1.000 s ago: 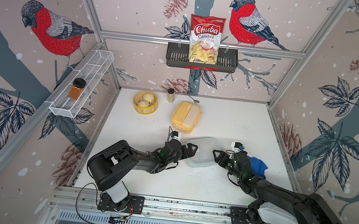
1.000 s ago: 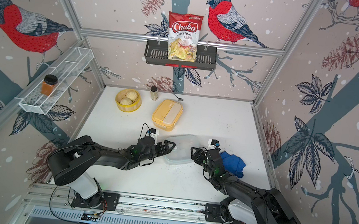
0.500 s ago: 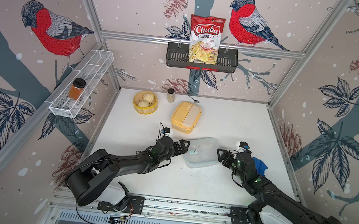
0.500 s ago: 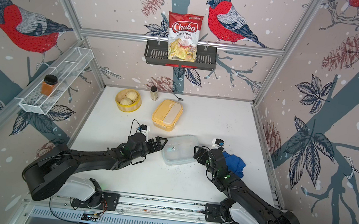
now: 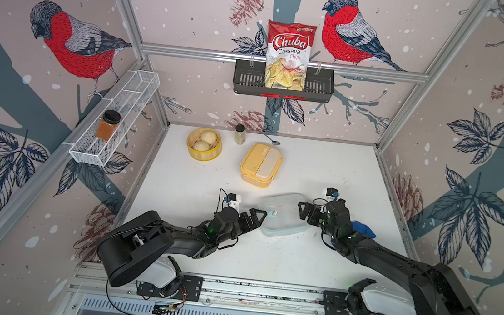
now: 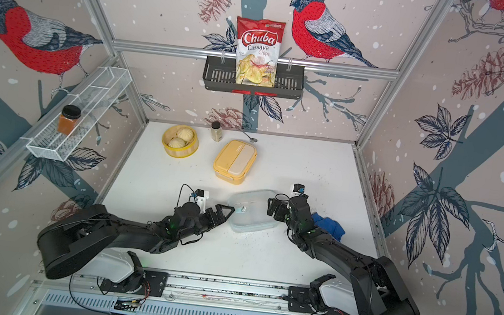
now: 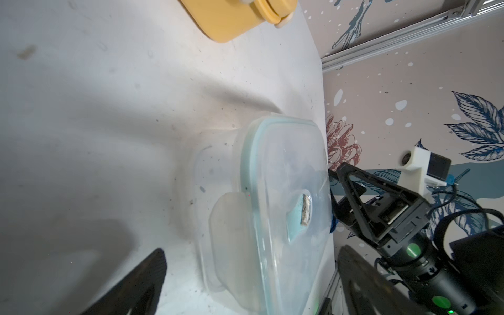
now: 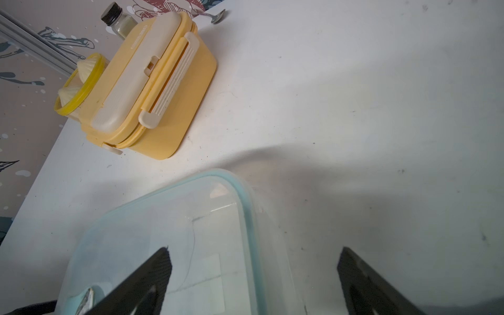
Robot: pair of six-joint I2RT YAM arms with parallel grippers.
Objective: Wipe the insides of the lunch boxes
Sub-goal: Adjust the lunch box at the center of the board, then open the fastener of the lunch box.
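Low, left gripper (image 5: 257, 219) and right gripper (image 5: 304, 212) agape, flanking clear lunch box (image 5: 283, 222).

On table (image 5: 324, 167): 6 loose items. Lunch boxes: 2, i.e. 1 clear lunch box (image 5: 282, 216) w/ green-rimmed lid, 1 yellow lunch box (image 5: 259, 165) w/ cream lid. Steamer basket (image 5: 202, 157): 1, w/ 2 buns (image 5: 208, 134) in it. Small glass bottle (image 5: 240, 134): 1. Spoon (image 5: 274, 141): 1. Blue cloth (image 5: 364, 228): 1. On walls: 1 black basket (image 5: 316, 86) w/ 1 chips bag (image 5: 287, 54); 1 white wire shelf (image 5: 130, 101) w/ 1 jar (image 5: 108, 125), orange contents, black cap. Robot arms (image 5: 168, 239): 2, each w/ 1 gripper, i.e. left gripper (image 5: 259, 218) & right gripper (image 5: 305, 213). Wrist cams (image 5: 233, 199): 2.
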